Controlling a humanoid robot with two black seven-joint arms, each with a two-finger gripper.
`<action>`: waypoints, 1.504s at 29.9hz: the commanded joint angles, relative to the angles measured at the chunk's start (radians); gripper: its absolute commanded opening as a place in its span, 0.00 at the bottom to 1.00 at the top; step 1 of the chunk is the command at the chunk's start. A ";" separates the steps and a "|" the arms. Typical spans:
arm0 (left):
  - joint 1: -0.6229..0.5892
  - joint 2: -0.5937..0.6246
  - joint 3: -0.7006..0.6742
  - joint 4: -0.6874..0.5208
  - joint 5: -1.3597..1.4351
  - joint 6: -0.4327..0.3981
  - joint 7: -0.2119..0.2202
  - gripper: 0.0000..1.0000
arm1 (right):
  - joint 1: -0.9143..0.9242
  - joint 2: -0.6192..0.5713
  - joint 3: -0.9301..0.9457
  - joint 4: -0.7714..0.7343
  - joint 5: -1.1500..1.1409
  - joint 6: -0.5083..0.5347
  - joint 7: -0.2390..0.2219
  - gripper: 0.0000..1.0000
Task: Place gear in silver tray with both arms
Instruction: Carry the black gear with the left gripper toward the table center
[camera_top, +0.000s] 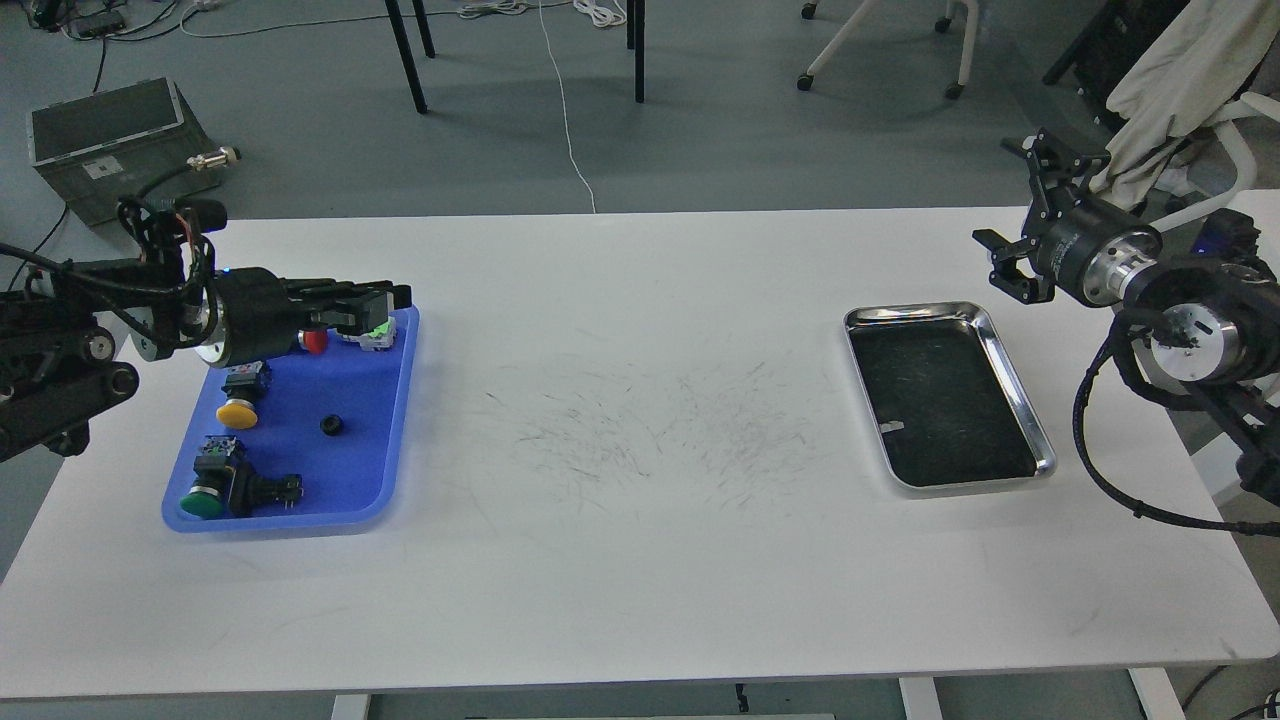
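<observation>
White table (640, 560), scratched in the middle. Blue tray (370, 440) on the left side, silver tray (1020, 395) on the right side, well apart from each other.

Blue tray holds: small black gear (331, 425) lying near the tray's centre, loose, nothing touching it; yellow-capped pushbutton (238, 408) to its left; green-capped pushbutton (205, 495) w/ a black block (268, 490) beside it at the near end; red-capped button (315, 341) and grey/green part (372, 332) at the far end, both partly hidden by the left arm.

Left gripper (385, 297) reaches in over the far edge of the blue tray, pointing right, above the red button and grey/green part. Fingers look dark and close together; can't tell if spread or pressed, can't tell if pinching anything. Gear is well below it in the view, apart.

Right gripper (1020, 220) hangs at the table's far right edge, beyond the silver tray's far corner, not touching it. Its fingers are spread wide, nothing between them.

Silver tray: dark scratched bottom, one small pale fleck near the near-left part, no gear in it.

Floor behind: grey crate (110, 140) far left, chair legs, cables.
</observation>
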 joint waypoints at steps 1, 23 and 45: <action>-0.015 -0.087 0.001 -0.008 0.022 -0.003 0.000 0.06 | 0.004 0.000 0.000 0.002 -0.006 0.000 0.000 0.99; -0.034 -0.761 0.050 0.430 0.080 -0.010 0.000 0.06 | 0.045 -0.017 -0.035 -0.009 -0.034 -0.003 -0.008 0.99; 0.023 -0.761 0.082 0.505 0.071 -0.003 0.000 0.06 | 0.085 -0.049 -0.043 -0.020 -0.015 -0.020 -0.002 0.99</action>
